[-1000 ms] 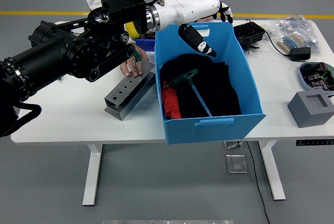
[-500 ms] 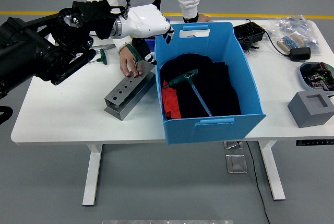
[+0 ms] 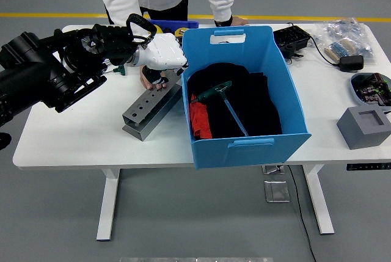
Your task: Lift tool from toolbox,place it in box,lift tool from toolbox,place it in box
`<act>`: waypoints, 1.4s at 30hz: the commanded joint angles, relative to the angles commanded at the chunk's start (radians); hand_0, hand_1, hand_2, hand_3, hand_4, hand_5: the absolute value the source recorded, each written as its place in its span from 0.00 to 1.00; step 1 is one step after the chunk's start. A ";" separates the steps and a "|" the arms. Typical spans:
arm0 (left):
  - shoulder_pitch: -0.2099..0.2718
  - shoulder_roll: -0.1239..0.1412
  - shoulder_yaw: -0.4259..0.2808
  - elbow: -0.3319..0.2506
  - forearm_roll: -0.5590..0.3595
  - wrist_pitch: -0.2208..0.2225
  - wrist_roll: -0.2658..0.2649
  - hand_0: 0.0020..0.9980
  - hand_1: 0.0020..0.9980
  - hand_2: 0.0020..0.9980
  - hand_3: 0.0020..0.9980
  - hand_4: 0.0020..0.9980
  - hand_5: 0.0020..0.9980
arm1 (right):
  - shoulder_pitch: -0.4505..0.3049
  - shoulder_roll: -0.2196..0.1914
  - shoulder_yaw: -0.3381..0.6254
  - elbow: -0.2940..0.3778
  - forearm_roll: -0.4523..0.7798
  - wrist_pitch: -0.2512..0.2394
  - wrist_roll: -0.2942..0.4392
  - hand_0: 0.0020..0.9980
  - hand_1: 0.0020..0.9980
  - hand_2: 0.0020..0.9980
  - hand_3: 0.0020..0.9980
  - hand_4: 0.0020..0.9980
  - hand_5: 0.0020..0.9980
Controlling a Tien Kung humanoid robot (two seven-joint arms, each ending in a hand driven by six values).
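A: What's over on the left?

B: 1 black arm comes in from the left, and its white left hand hangs over the top end of the grey metal toolbox. I cannot tell whether its fingers are spread or curled.

A: Any tool near it?

B: A green-handled tool lies on the white table just behind the arm. A person's hand rests on the toolbox top, under the robot's hand.

A: And further right?

B: The blue box stands beside the toolbox. 1 T-handle tool lies inside it on black and red cloth.
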 joint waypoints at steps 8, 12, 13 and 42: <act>0.000 -0.024 -0.003 0.028 0.082 -0.002 0.027 0.72 0.71 0.75 0.62 0.45 0.04 | 0.015 -0.006 -0.024 0.000 0.019 -0.001 0.004 0.67 0.66 0.74 0.64 0.93 0.71; 0.004 -0.035 -0.004 0.043 0.122 -0.009 0.038 0.72 0.71 0.75 0.62 0.45 0.04 | 0.021 -0.008 -0.038 0.000 0.034 -0.003 0.008 0.67 0.66 0.74 0.64 0.93 0.71; 0.004 -0.037 -0.002 0.046 0.122 -0.014 0.040 0.76 0.72 0.75 0.62 0.47 0.04 | 0.022 -0.008 -0.039 0.000 0.036 -0.003 0.008 0.67 0.66 0.74 0.64 0.93 0.71; 0.021 -0.064 0.056 0.099 0.122 -0.024 0.066 0.83 0.74 0.75 0.61 0.78 0.14 | 0.047 -0.016 -0.041 0.001 0.023 -0.010 0.005 0.66 0.65 0.74 0.64 0.93 0.71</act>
